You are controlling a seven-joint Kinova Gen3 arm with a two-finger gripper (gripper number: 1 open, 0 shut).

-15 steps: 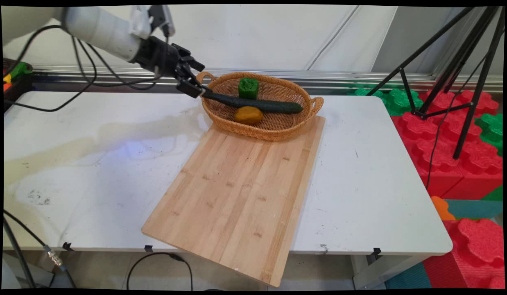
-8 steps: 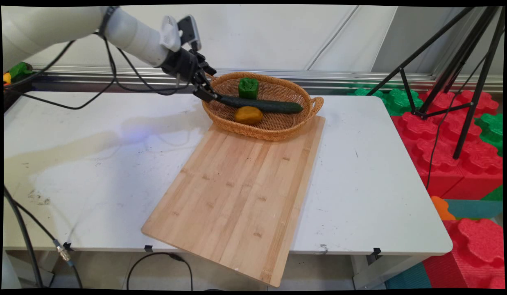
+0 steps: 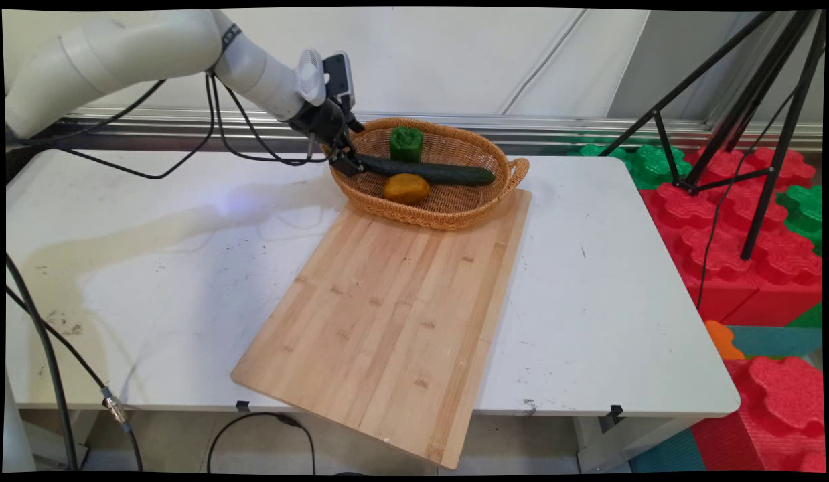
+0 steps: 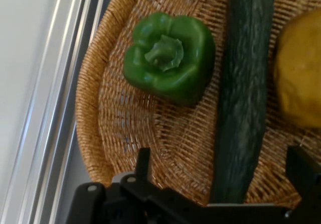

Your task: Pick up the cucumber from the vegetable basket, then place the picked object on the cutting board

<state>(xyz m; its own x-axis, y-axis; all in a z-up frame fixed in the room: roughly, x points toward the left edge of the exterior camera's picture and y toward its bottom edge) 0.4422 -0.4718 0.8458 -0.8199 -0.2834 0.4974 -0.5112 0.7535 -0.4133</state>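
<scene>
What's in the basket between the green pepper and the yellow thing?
The cucumber lies between the green pepper and the yellow fruit, inside the basket. Both views show it.

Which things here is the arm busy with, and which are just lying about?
In use: cucumber, between the open jaws; basket holding it.
Lying about: green pepper, yellow produce, cutting board, foam blocks.
</scene>
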